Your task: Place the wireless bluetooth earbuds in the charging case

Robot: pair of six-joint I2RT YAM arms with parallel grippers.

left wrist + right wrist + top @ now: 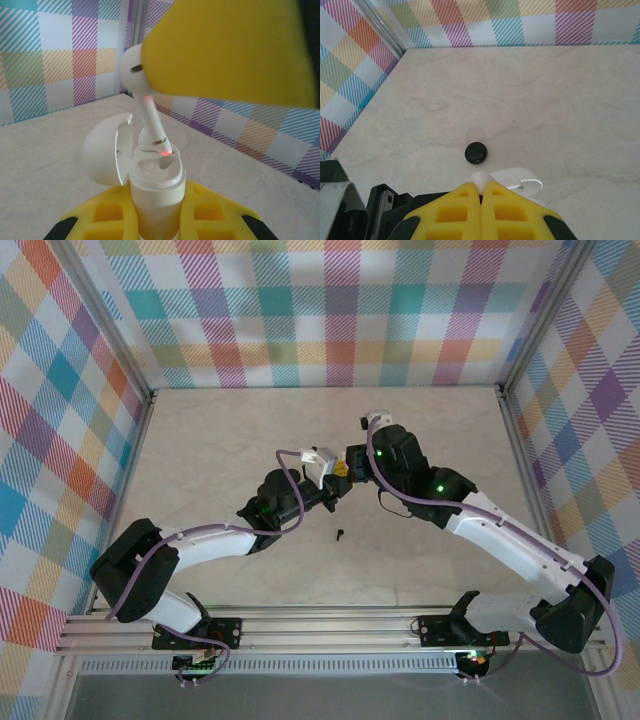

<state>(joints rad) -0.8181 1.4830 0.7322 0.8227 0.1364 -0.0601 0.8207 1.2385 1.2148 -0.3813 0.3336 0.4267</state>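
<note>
Top external: marbled table point(220, 440), plaid walls point(330, 310)

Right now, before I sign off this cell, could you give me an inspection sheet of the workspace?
Surface: pale marbled table.
Job's things: white charging case, lid open; white earbud, stem tip at its opening; small black piece, perhaps an earbud, loose on table.
Clutter: round black disc on table.
Grippers: left gripper shut on the case; right gripper shut on the white earbud.
Cables: purple cables along both arms.
Surroundings: plaid walls, metal frame.
</note>
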